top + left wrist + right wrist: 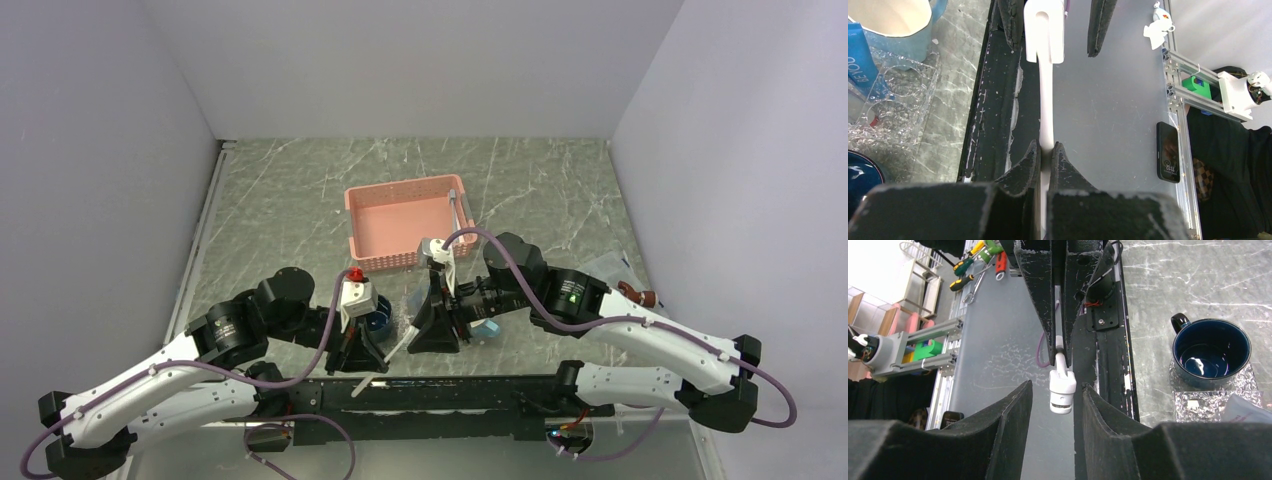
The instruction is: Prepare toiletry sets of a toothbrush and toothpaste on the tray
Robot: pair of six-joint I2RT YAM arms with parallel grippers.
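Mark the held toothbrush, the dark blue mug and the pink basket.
toothbrush (pixel 1046 100), left wrist view, mid-shaft.
dark blue mug (pixel 1209 354), right wrist view, inner bottom.
pink basket (pixel 400 228), top external view, bare floor.

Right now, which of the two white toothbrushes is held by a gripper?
The toothbrush pinched in the left gripper, near the front edge; the other toothbrush rests at the pink basket, untouched.

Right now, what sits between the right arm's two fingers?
In the right wrist view, the wide white end of the toothbrush, pinched farther along by the left fingers. The right fingers flank it, not gripping.
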